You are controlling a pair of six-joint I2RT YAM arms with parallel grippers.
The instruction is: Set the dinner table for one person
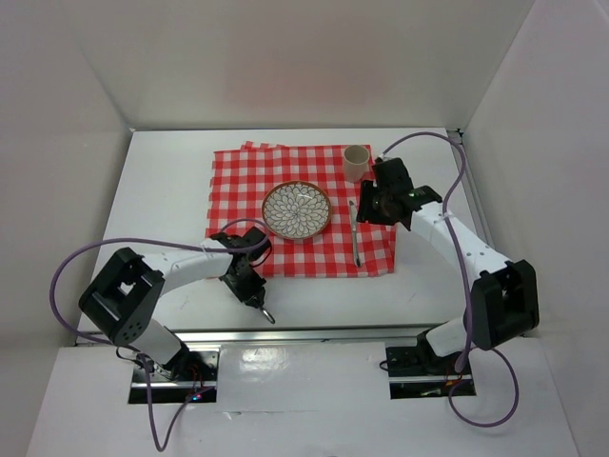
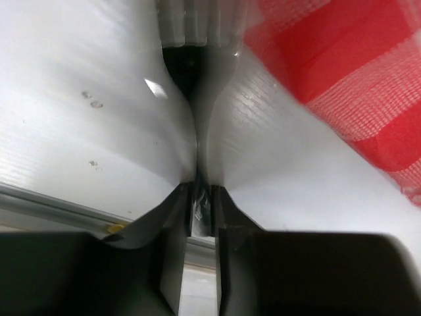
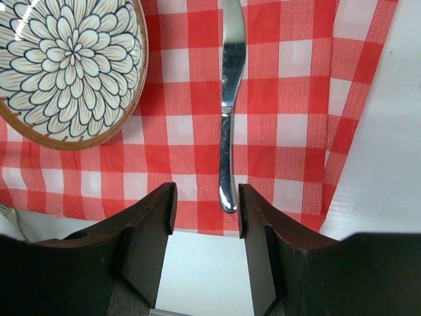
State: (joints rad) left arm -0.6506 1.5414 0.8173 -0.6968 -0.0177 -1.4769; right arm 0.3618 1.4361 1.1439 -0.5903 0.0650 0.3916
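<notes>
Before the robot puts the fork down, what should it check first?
1. Left gripper shut tight on the fork: ok.
2. Plate sitting on the checked cloth: ok.
3. Bare cloth left of the plate for the fork: ok.
4. Knife lying on the cloth to the plate's right: ok.
5. Right gripper open and holding nothing: ok.
6. Fork lifted off the table: cannot tell.
</notes>
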